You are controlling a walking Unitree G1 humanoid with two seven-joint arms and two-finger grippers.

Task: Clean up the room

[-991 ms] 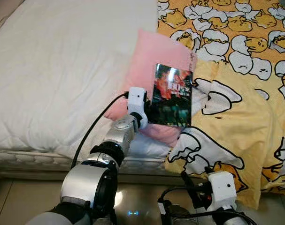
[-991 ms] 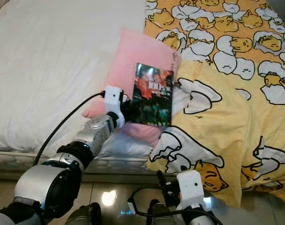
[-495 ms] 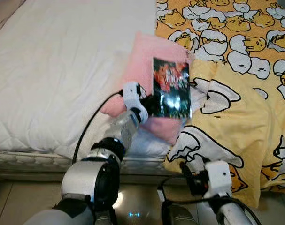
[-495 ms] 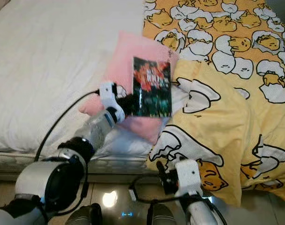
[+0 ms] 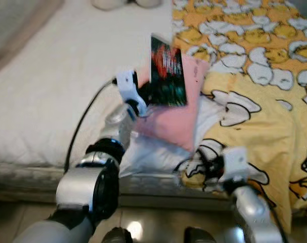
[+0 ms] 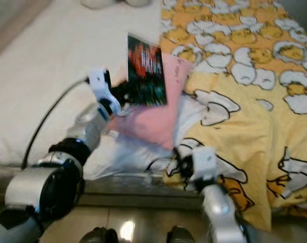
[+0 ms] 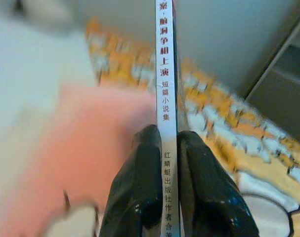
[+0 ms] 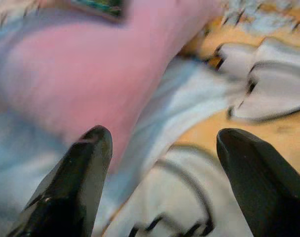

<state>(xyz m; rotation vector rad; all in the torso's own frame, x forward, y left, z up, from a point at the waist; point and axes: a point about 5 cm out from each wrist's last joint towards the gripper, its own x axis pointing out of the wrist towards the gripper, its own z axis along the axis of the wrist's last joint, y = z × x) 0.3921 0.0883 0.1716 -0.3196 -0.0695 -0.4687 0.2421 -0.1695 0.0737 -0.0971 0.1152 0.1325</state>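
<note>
A book [image 5: 167,72] with a dark red and green cover hangs tilted in the air above the pink pillow [image 5: 172,120], held by its left edge. My left gripper [image 5: 145,93] is shut on it; the left wrist view has both black fingers [image 7: 140,192] clamped on the white spine [image 7: 166,98] with printed characters. My right gripper [image 8: 159,143] is open low at the near edge of the bed, pointing at the pillow and the crumpled quilt [image 5: 254,101]. Its white wrist block [image 5: 235,163] sits over the quilt's hanging edge.
The bed [image 5: 57,91] has a white mattress cover on the left and a yellow quilt with white cartoon figures on the right. A pale soft item [image 5: 110,4] lies at the far edge. The glossy floor [image 5: 153,228] runs along the bed's near side.
My left gripper has lifted the book up off the pink pillow and away from me. My right arm has moved toward the bed edge. The camera view has shifted and blurred.
</note>
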